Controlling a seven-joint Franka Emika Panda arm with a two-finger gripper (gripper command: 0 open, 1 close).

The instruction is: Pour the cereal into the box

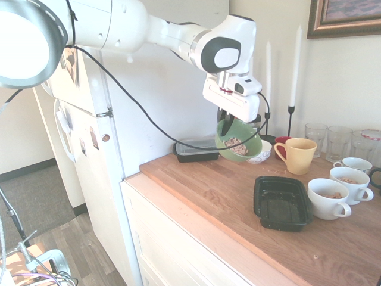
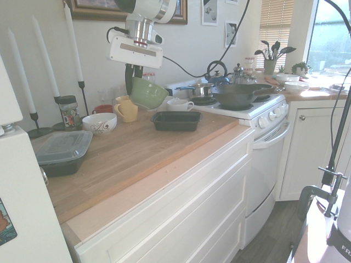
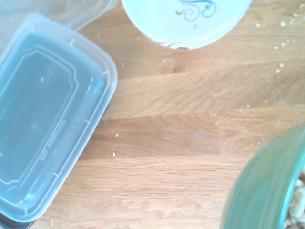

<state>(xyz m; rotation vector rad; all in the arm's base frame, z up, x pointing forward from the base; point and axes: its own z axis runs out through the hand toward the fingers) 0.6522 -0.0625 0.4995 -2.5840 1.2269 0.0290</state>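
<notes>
Glossy green ceramic bowl (image 1: pixel 238 140), round and tilted, hangs above a wooden butcher-block counter (image 1: pixel 226 190), its rim pinched in the closed fingers of the white gripper (image 1: pixel 228 126). Pale ring-shaped cereal (image 1: pixel 235 143) sits inside the bowl. At about four o'clock from the bowl, well apart, lies the shallow black plastic box (image 1: pixel 282 202), rectangular with rounded corners. At nine o'clock sits a black container with a clear lid (image 1: pixel 195 149).

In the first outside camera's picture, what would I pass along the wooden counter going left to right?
Black container with clear lid → green bowl holding cereal, held up by the gripper → yellow mug → white cups.
</notes>
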